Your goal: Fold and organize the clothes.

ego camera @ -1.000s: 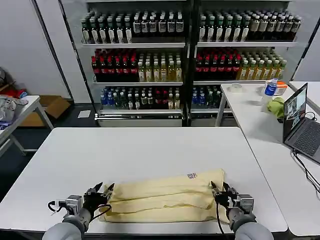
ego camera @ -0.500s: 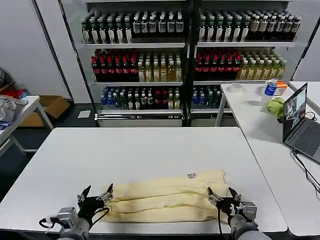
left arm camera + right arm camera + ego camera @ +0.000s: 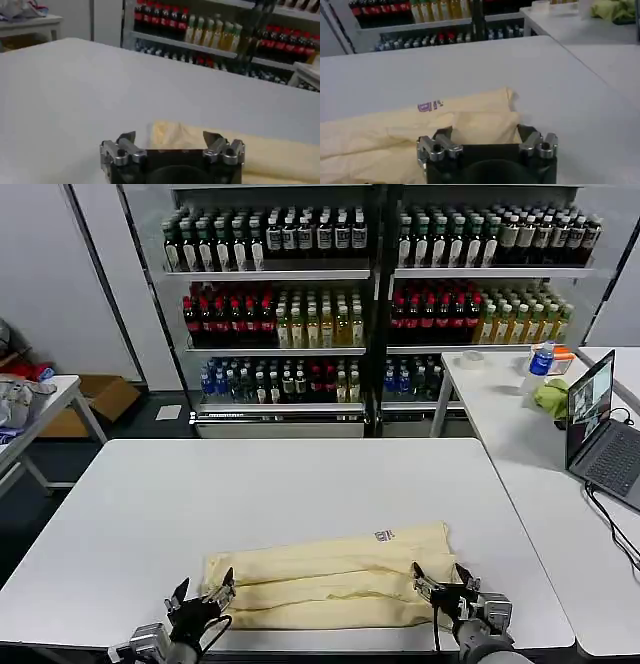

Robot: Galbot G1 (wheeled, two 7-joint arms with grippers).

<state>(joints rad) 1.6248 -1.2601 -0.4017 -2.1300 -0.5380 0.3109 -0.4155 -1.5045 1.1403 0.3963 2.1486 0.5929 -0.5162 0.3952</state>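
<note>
The clothes (image 3: 330, 574) are a pale cream-yellow shirt lying folded into a long band near the front edge of the white table (image 3: 300, 484), with a small label (image 3: 384, 535) showing on top. My left gripper (image 3: 203, 595) is open just off the band's left end, fingers spread and empty. My right gripper (image 3: 438, 586) is open at the band's right end, low over the fabric. In the left wrist view the cloth's end (image 3: 175, 137) lies beyond the open left gripper (image 3: 170, 137). In the right wrist view the cloth (image 3: 470, 125) lies ahead of the open right gripper (image 3: 482, 132).
A second white table (image 3: 540, 434) at the right holds a laptop (image 3: 600, 429), a green cloth (image 3: 551, 397) and a bottle (image 3: 541, 359). Shelves of drink bottles (image 3: 370, 294) stand behind. The far half of my table is bare.
Both grippers have drawn back toward the table's front edge, still at the shirt's ends, staying open. The folded shirt lies where it was.
</note>
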